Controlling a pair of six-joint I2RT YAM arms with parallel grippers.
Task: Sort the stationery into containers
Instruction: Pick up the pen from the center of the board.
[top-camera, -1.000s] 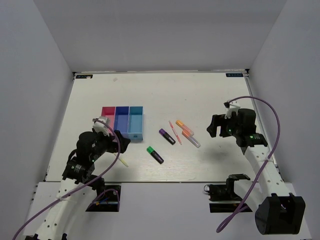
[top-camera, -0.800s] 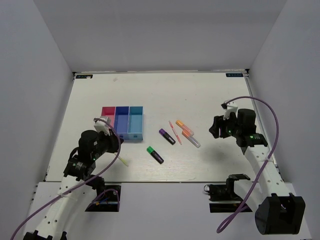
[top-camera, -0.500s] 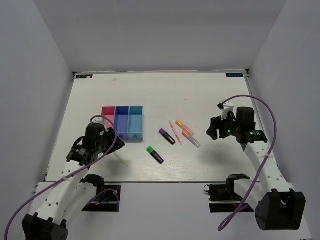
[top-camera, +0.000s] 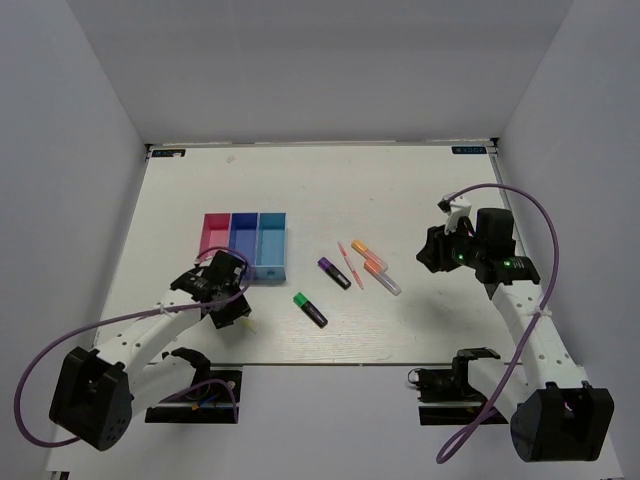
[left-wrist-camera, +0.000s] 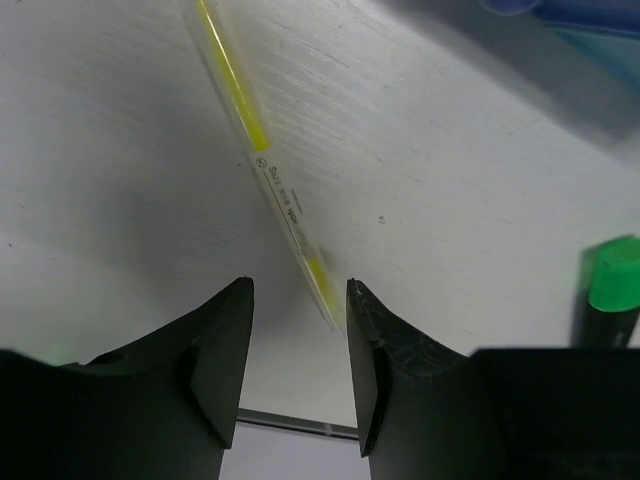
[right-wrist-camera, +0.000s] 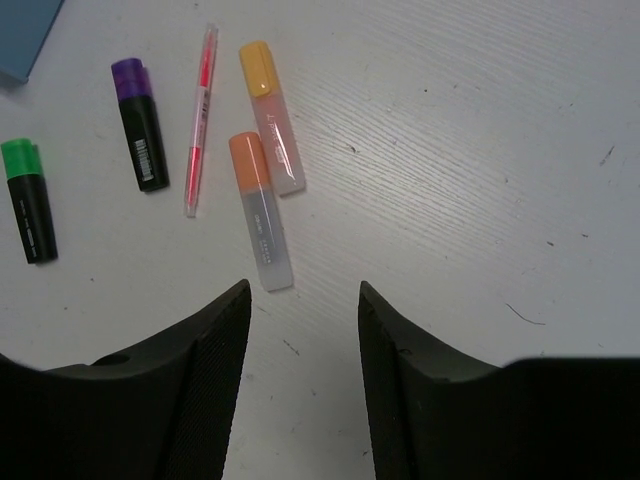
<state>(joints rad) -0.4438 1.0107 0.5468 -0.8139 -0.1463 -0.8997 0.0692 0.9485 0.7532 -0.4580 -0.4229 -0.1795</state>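
Top view: white worktop (top-camera: 330, 190).

Three small open rectangular plastic bins are joined in a row on the left half, about midway between the far and near edges:
- pink-red bin (top-camera: 215, 232), nearest the left edge
- dark blue bin (top-camera: 243, 235)
- light blue bin (top-camera: 271, 240)

All three look empty from above.

The loose stationery lies right of the bins:
- short green-capped black highlighter (top-camera: 310, 310), toward the near edge
- short purple-capped black highlighter (top-camera: 334, 273)
- thin pink pen (top-camera: 350, 265)
- two orange highlighters with pale bodies (top-camera: 368, 253) (top-camera: 382, 277), side by side

The thin pale yellow pen (top-camera: 245, 325) lies apart from these, near the near edge and below the bins.

Left fingers (top-camera: 230, 305): low over the worktop, just beside the yellow pen. The top view hides the gap. The left wrist view shows the fingers apart by a moderate gap and holding nothing. In that view the pen's near end lies on the worktop in line with the gap, just ahead of the tips. I cannot tell whether they touch it. The same view shows print on the clear barrel, which the top view does not.

Right fingers (top-camera: 432, 255): toward the right edge, well apart from the orange pair. The right wrist view shows them apart by a moderate gap and empty. It also shows that one orange highlighter has a yellower cap than the other.
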